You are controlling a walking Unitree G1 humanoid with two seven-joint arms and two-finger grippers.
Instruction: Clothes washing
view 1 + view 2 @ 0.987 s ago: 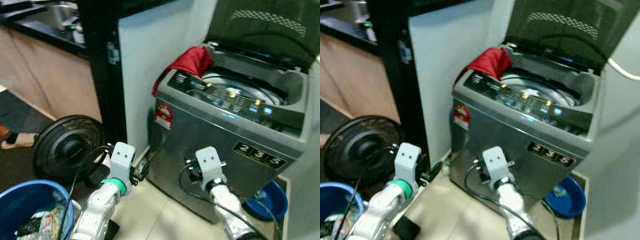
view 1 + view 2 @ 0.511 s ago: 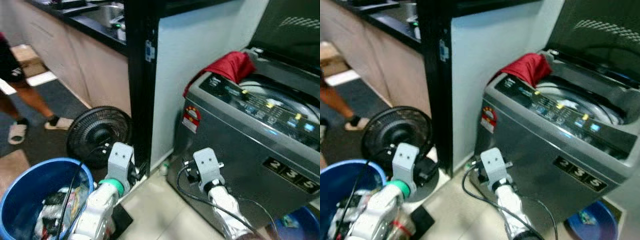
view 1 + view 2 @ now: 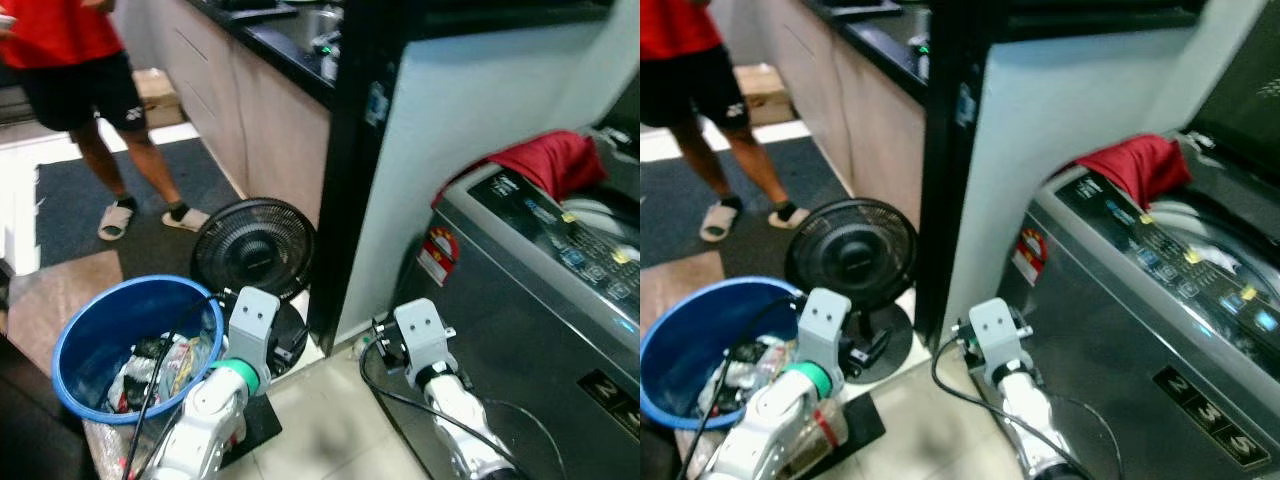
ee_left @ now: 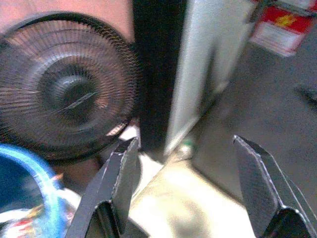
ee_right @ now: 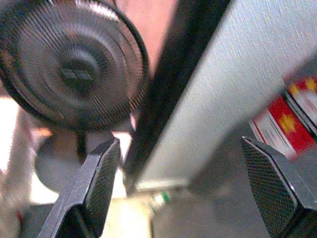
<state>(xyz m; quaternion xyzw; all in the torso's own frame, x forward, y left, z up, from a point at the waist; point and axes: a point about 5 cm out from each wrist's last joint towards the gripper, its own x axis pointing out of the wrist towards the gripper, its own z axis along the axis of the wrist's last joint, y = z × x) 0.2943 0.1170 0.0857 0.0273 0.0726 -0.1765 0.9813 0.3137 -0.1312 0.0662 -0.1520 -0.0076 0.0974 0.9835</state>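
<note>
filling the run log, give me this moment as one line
left gripper: open, empty | right gripper: open, empty | blue basket: holds laundry, floor left | washing machine: right

Grey washing machine w/ red & white sticker. Red cloth draped on its rim. Blue tub, mixed-colour clothes inside. Black mesh fan. Dark tabletop, beige cabinets. Person in red top, black shorts.
</note>
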